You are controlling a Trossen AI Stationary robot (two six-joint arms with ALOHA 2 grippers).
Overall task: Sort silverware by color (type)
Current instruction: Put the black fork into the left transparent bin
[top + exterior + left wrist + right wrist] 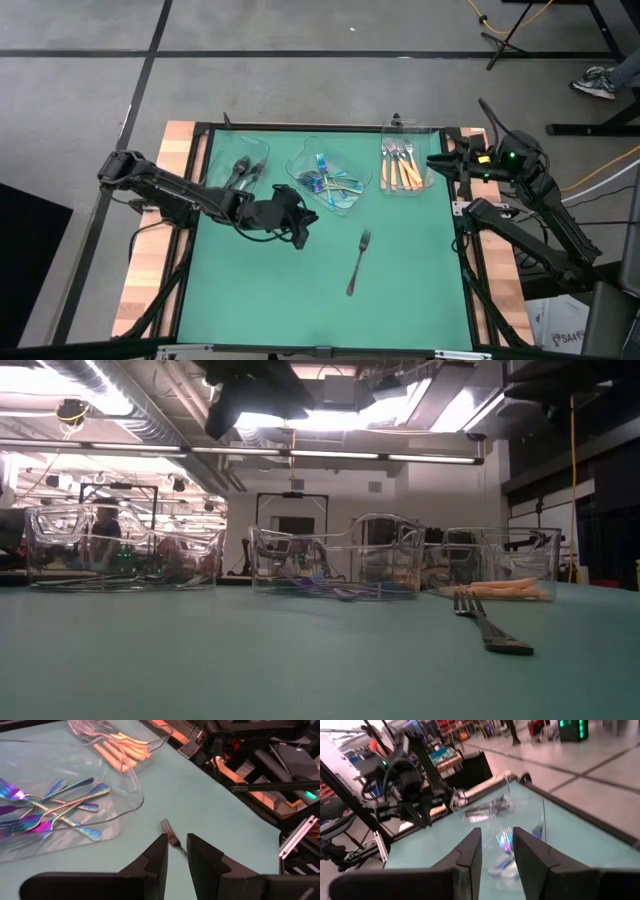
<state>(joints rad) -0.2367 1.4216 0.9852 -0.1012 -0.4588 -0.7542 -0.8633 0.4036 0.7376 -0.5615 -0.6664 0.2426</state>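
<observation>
Nearest thing: one dark fork (490,628) lies alone on the green table mat (300,290), tines pointing toward the trays; it lies flat and touches nothing else.
Left gripper: the left gripper (176,851) hangs above the mat with its fingers slightly apart and nothing between them; the lone fork (173,839) sits just ahead of its fingertips, beyond and a little to one side.
Right gripper: the right gripper (496,847) is moving in over the right table edge, fingers slightly apart and empty.
Step in hand: judging by the layout, sorting is nearly finished; this fork looks like the last piece left out.
Next move: the right gripper would need to reach forward over the handle, come down, close on it, then carry it to the matching tray.
Dark set: the clear plastic tray of black utensils (240,172) holds the matching pieces.
Blue-purple set: the clear tray of iridescent spoons and forks (55,815) lies beside the left gripper, its pieces crossed in a loose pile.
Orange set: the clear tray of orange-handled silver forks (402,168) stands farthest from it, handles side by side.
</observation>
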